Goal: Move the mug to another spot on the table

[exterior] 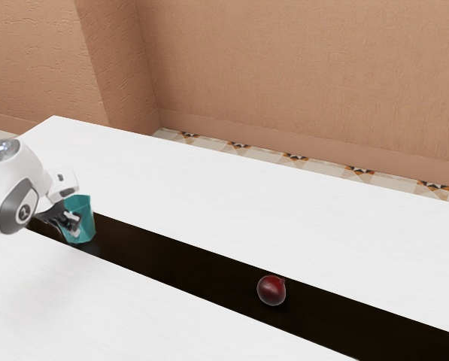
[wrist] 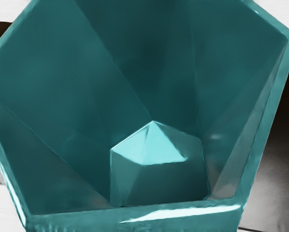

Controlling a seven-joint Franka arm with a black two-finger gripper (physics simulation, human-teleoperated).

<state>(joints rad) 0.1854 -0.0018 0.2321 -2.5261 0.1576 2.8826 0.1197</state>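
You have a white tabletop w/ a dark strip across it; the arm is just beside the teal mug, which sits at the strip's end; the pincer is at the mug's rim, over its open inside; clenched or released, you can't tell; a dark red fruit lies on the strip, well apart from the mug.
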